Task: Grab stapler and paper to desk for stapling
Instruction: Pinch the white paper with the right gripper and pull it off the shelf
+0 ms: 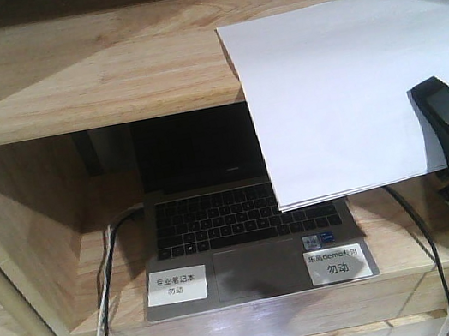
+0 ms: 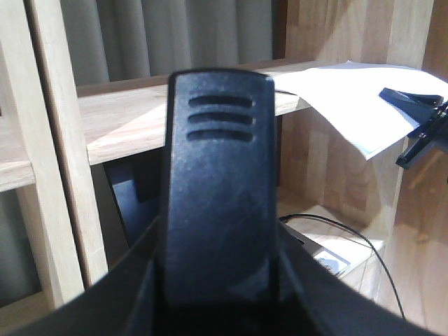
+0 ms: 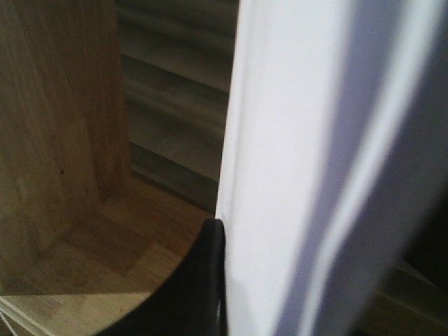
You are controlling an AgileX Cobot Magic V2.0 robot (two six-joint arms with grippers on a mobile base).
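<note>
One paper (image 1: 342,95) lies on the upper shelf (image 1: 87,79), its near part hanging out past the shelf edge above an open laptop (image 1: 243,225). At the sheet's right edge the right gripper (image 1: 446,116) has its jaws pinched on the paper. The left gripper (image 2: 220,140) holds a black stapler, close up, with its jaws closed on it.
</note>
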